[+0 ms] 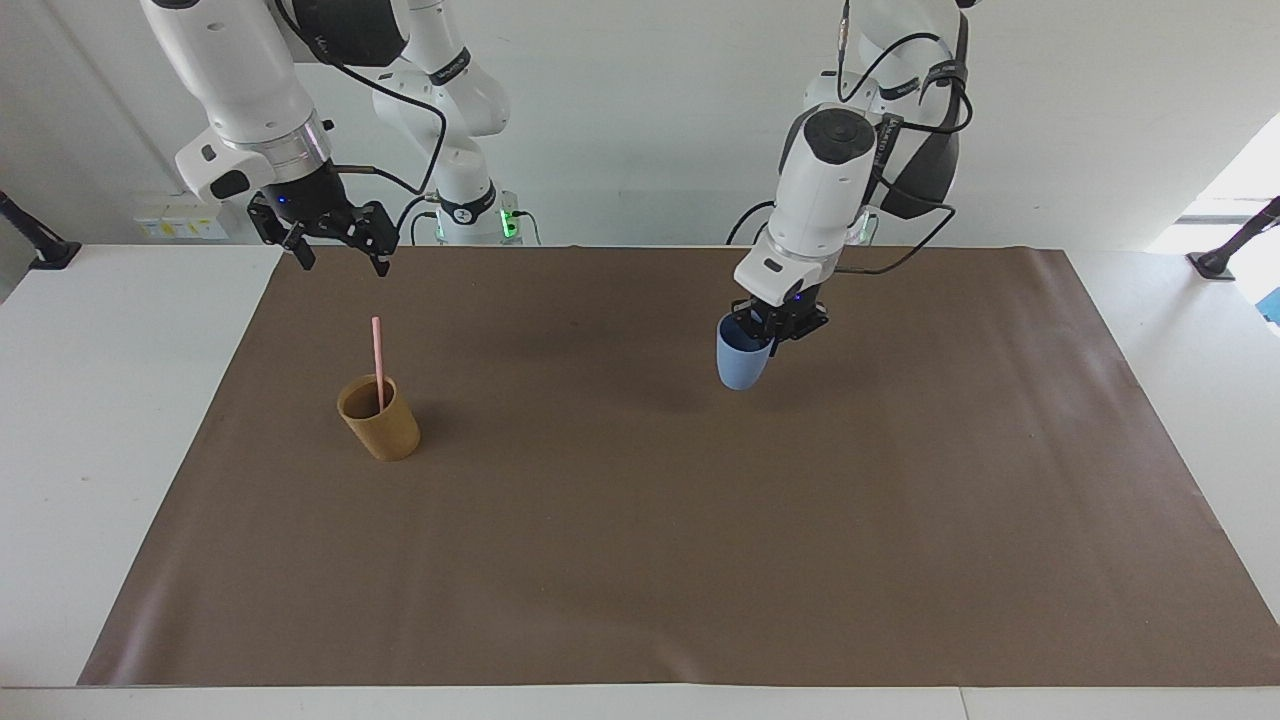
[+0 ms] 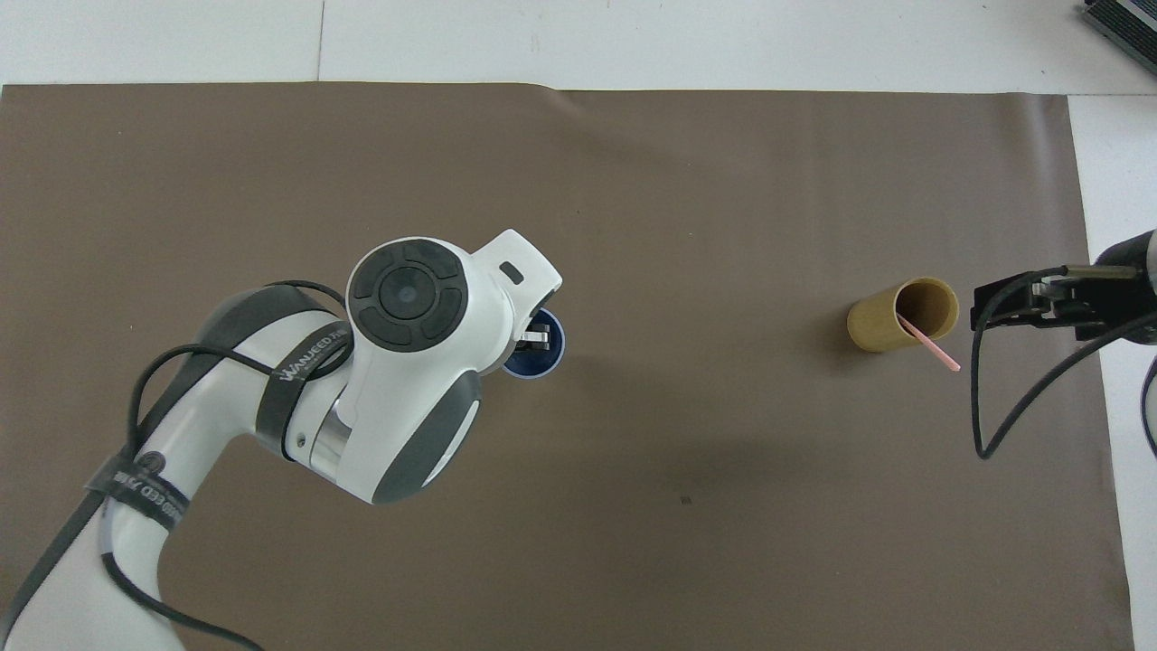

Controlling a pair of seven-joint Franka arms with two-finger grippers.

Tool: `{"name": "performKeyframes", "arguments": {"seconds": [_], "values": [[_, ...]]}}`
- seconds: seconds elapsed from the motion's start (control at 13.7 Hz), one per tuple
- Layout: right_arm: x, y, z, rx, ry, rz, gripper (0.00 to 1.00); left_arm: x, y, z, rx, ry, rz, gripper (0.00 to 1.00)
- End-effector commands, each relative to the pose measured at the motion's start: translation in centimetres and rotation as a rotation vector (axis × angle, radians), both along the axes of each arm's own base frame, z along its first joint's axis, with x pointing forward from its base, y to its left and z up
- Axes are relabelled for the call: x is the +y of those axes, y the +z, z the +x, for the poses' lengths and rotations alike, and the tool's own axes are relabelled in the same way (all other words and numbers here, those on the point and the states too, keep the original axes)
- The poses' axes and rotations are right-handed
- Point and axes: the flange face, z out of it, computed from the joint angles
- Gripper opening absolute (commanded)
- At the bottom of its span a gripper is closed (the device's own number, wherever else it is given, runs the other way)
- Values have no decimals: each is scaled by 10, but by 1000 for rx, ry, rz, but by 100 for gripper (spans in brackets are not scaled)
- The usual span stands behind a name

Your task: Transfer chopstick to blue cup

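Note:
The pale pink chopstick (image 1: 377,358) (image 2: 931,344) stands leaning in the tan-brown cup (image 1: 381,425) (image 2: 881,318) toward the right arm's end of the mat. The light-blue cup (image 1: 741,365) (image 2: 545,354) hangs tilted above the middle of the mat, with my left gripper (image 1: 766,333) (image 2: 537,337) shut on its rim. In the overhead view the left wrist hides part of the cup. My right gripper (image 1: 343,260) (image 2: 1005,307) waits open in the air, over the mat's edge beside the tan cup, with nothing between its fingers.
A brown mat (image 1: 640,560) covers most of the white table (image 1: 100,420). A black cable (image 2: 985,398) loops down from the right wrist. A dark object (image 2: 1125,20) sits at the table's corner farthest from the robots, at the right arm's end.

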Motion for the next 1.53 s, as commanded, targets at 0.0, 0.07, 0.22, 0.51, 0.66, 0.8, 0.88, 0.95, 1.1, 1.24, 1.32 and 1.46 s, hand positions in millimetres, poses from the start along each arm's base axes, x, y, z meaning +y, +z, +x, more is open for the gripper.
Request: {"name": "performKeyframes", "arguments": {"seconds": [0.0,0.07,0.22,0.51,0.66,0.8,0.88,0.95,1.1,1.24,1.32,1.46], "values": [[-5,-3,-6,-27,20,17,100,-34,-14,-3,-23,3,-32,0],[-6,-4,-8,-34,17,15,100,-37,-14,-1,-32,11,-60,0],[-9,-9,-11,-62,11,10,100,-48,-31,-5,-15,-2,-50,0],[-10,-28,-18,-116,24,-8,100,-78,-74,-20,26,6,-14,0],[-19,-47,-25,-130,14,-13,100,-82,-75,-21,26,3,-18,0],[-24,-70,-32,-138,7,-17,100,-85,-78,-27,35,-5,-14,0],[-25,-78,-35,-141,5,-18,100,-87,-79,-30,41,-8,-12,0],[-24,-82,-37,-150,7,-20,100,-87,-80,-31,44,-9,-10,0],[-23,-88,-37,-155,10,-20,100,-87,-82,-32,48,-7,-9,0],[-21,-106,-42,-165,20,-21,100,-85,-81,-29,48,22,-25,100],[-21,-107,-44,-186,33,-25,100,-83,-79,-29,54,25,-20,100],[-21,-123,-45,-231,50,-28,100,-68,-56,-18,45,47,-28,100]]}}
